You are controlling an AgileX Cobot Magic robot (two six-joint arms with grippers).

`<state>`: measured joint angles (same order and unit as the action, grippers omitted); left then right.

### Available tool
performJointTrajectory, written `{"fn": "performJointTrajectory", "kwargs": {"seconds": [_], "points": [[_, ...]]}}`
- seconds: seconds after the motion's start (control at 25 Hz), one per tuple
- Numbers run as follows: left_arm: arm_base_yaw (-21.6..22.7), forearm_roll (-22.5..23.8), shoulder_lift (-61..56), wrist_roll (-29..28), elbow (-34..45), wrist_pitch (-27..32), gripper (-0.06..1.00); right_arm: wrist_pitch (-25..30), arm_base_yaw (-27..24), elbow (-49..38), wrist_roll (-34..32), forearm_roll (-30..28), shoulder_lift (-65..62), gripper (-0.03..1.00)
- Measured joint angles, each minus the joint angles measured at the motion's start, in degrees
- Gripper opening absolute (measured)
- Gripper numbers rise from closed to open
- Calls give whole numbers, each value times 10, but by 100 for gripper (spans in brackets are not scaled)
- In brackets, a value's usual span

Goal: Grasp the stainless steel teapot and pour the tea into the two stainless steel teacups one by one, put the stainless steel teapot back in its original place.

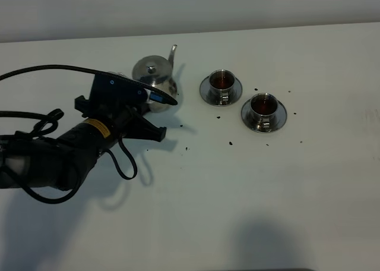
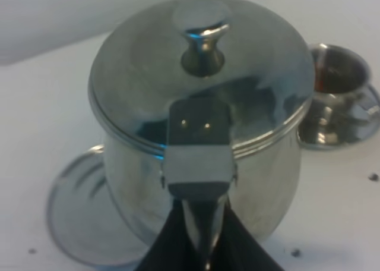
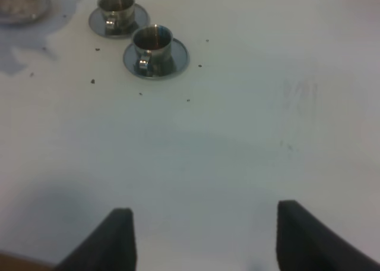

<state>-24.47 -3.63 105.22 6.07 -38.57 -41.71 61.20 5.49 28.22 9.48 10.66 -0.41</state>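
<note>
The stainless steel teapot (image 1: 152,73) is held upright in the air over the table's back left, lid on and spout pointing away. My left gripper (image 1: 155,103) is shut on its loop handle; in the left wrist view the fingers (image 2: 205,238) clamp the handle below the teapot (image 2: 202,110). Under it lies the round steel coaster, the original place (image 2: 74,223). The two stainless steel teacups (image 1: 221,81) (image 1: 263,107) sit on saucers to the right, each holding reddish-brown tea (image 1: 263,104). My right gripper (image 3: 205,241) hangs open over bare table, far from the cups (image 3: 152,42).
Small dark drops (image 1: 230,143) are scattered on the white table around the cups and in front of the teapot. A black cable (image 1: 127,164) loops down from the left arm. The wall runs along the table's far edge.
</note>
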Motion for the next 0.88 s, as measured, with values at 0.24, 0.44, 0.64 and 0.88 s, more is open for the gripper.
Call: {"fn": "performJointTrajectory", "kwargs": {"seconds": [0.24,0.44,0.64,0.88], "points": [[2,-102,-2,71,0,-10,11,0,0,0,0,0,0,51],[2,-148,19,93,-3,-35,11,0,0,0,0,0,0,51],[2,-157,63,98,-23,-61,11,0,0,0,0,0,0,51],[2,-156,102,105,-51,-73,11,0,0,0,0,0,0,51]]}}
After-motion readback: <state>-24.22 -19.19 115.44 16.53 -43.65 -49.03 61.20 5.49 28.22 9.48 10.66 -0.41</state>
